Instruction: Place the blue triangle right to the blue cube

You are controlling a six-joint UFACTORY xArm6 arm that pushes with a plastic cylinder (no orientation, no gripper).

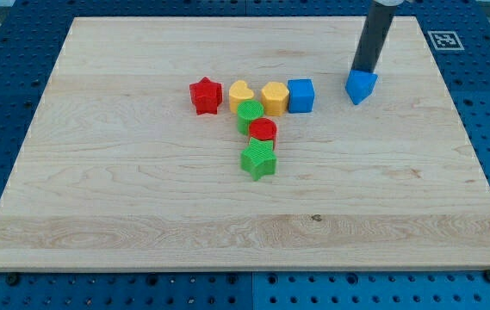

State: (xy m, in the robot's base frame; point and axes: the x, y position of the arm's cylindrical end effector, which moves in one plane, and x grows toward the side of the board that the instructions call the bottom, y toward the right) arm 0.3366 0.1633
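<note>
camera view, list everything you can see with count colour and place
blue triangle: 1, blue, view's right of the blue cube, apart from it
blue cube: 1, blue, right end of the row, beside the yellow hexagon
yellow hexagon: 1, yellow, mid row
yellow heart: 1, yellow, left of the hexagon
red star: 1, red, left end of the row
green cylinder: 1, green, just below the yellow blocks
red cylinder: 1, red, below the green cylinder
green star: 1, green, lowest of the cluster
board: 1, light wood, on a blue pegboard
marker tag: 1, black and white, board's top right corner
my tip: 1, dark rod, at the blue triangle's top edge
</note>
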